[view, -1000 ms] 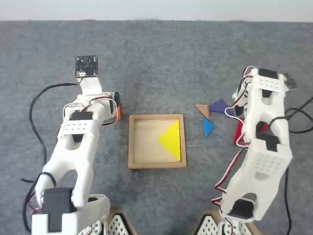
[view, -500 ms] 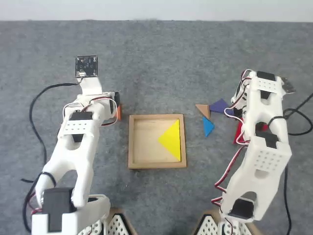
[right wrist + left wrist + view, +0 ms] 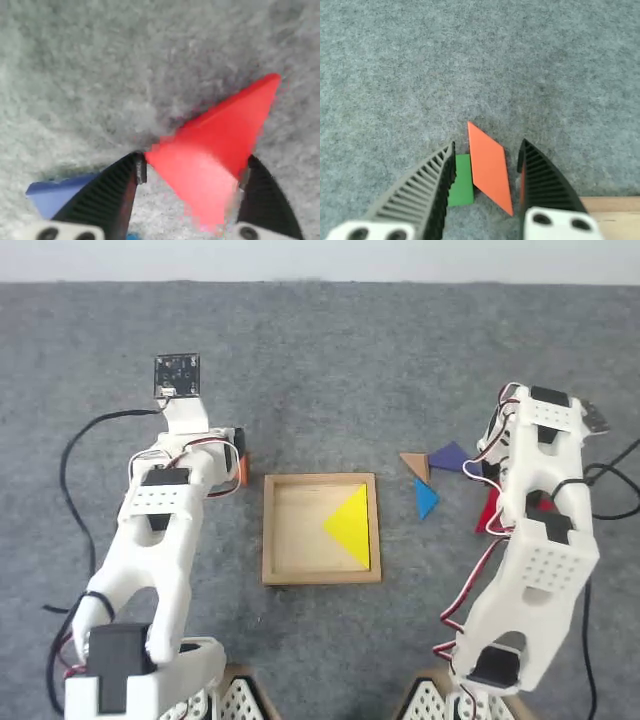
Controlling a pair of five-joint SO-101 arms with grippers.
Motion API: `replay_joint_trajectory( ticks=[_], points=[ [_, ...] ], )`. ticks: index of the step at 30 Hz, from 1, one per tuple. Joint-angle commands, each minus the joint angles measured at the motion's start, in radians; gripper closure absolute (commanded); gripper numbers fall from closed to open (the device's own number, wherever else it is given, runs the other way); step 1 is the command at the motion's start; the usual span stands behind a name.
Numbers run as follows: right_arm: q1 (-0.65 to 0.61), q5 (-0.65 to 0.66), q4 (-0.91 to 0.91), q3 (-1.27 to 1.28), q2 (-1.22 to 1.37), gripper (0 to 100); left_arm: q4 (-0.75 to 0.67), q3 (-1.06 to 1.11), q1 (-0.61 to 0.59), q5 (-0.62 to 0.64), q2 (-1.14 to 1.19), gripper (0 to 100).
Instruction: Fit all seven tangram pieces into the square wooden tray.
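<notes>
— How many pieces do you count?

— Seven, one of each colour: a yellow triangle [image 3: 352, 525], a brown triangle [image 3: 415, 465], a purple triangle [image 3: 450, 455], a blue piece [image 3: 425, 498], a red triangle [image 3: 215, 150], an orange parallelogram [image 3: 490, 167] and a green piece [image 3: 461, 187]. There's one tray [image 3: 320, 479] and two arms.

— What's in the tray?

— One piece, the yellow triangle. It lies flat on the side nearer the right arm [image 3: 540, 540]. The other six are out on the surface [image 3: 330, 360].

— Where exactly?

— Brown, purple and blue form a loose cluster between the tray and the right arm. Brown and purple are just beside each other, and blue is a little nearer the arm bases. The red triangle is beside them, partly hidden under that arm. Orange and green lie side by side just outside the tray, on the left arm's [image 3: 160, 530] side.

— And the claws?

— The left claw [image 3: 487, 144] stands apart, one finger on each side of the orange parallelogram, with green by one finger. The right claw [image 3: 192, 162] is closing but still wide open around the red triangle, a finger on each side.

— The setting?

— A grey, felt-like surface, with a pale strip [image 3: 320, 260] along its far edge.
</notes>
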Motion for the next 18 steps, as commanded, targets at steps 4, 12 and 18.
replay_joint_trajectory(
  ticks=[4, 12, 18],
  points=[
    [0.021, -0.006, -0.016, -0.021, -0.019, 77.5, -0.017, -0.005, 0.008, -0.017, -0.006, 80],
    [0.024, 0.012, -0.007, -0.023, -0.041, 77.5, -0.017, -0.005, 0.008, -0.017, -0.006, 80],
    [0.048, 0.014, 0.045, -0.015, -0.12, 77.5, -0.017, -0.005, 0.008, -0.017, -0.006, 80]
  ],
)
